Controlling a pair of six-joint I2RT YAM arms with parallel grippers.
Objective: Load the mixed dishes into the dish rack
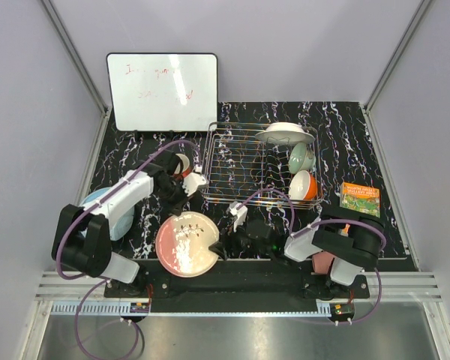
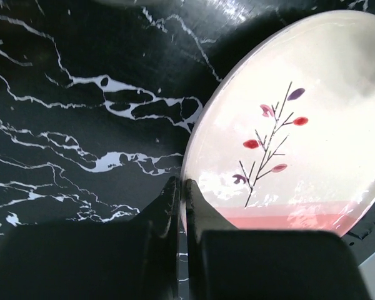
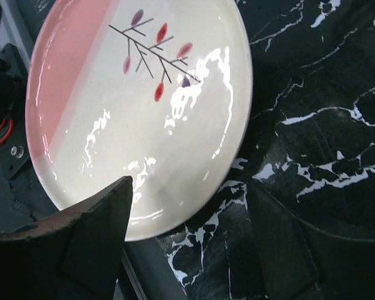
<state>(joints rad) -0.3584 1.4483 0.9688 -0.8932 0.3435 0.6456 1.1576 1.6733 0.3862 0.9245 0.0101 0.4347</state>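
Observation:
The pink-and-cream plate with a twig drawing [image 1: 186,244] lies at the near middle of the table. My left gripper [image 1: 182,211] is shut on its far rim; the left wrist view shows both jaws [image 2: 184,187] pinching the edge of the plate [image 2: 287,125]. My right gripper [image 1: 219,247] is open at the plate's right edge. In the right wrist view [image 3: 187,212] one finger lies over the plate [image 3: 144,112] and the other over the table. The silver wire dish rack [image 1: 240,161] holds a white dish [image 1: 285,133], the mint-green bowl [image 1: 300,157] and the orange mug [image 1: 304,185].
A small cup [image 1: 181,163] stands just left of the rack, close to my left wrist. Light-blue dishes [image 1: 97,202] lie under the left arm. An orange book [image 1: 360,199] lies right of the rack. A whiteboard [image 1: 163,90] leans at the back left.

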